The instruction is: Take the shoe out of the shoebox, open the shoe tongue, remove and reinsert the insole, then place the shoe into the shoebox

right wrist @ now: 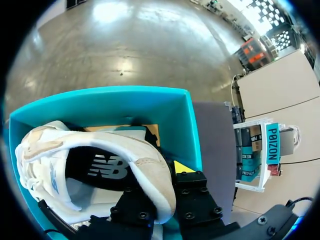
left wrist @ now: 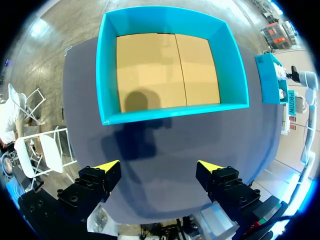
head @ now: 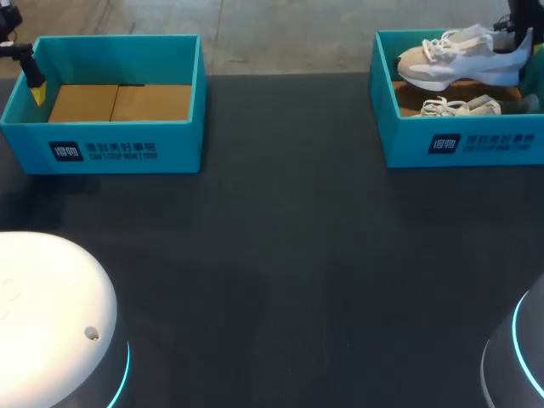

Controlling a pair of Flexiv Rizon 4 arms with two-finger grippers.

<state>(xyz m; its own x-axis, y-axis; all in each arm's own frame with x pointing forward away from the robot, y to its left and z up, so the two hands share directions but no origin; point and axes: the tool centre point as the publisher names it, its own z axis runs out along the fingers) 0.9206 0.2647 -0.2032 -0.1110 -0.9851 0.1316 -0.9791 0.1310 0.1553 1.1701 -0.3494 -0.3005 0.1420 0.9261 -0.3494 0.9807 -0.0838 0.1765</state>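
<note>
Plainly the job is at its very last step. The white and beige lace-up sneaker [head: 463,53] hangs tilted, partly above the rim of the teal cardboard shoebox [head: 459,144] at the table's far right corner, not yet fully inside it. The right tool [right wrist: 162,177] is clamped on the sneaker's heel collar. One yellow tip shows against the outside of the heel, while the other finger is hidden by the shoe, so the grip is a judgement from how the shoe hangs. A second pale sneaker [head: 459,108] lies on its side on the box floor beneath.

The left tool [left wrist: 157,172] hovers over the dark table [head: 280,238], its fingers wide apart and holding nothing. It is just short of the near wall of a second teal cardboard box [left wrist: 170,114] that shows only its bare brown floor.

Only setting the shoe down and letting go is left to do. The sneaker has come out, its tongue has been opened, and the insole has been pulled and put back. Now the shoe goes into a box.
</note>
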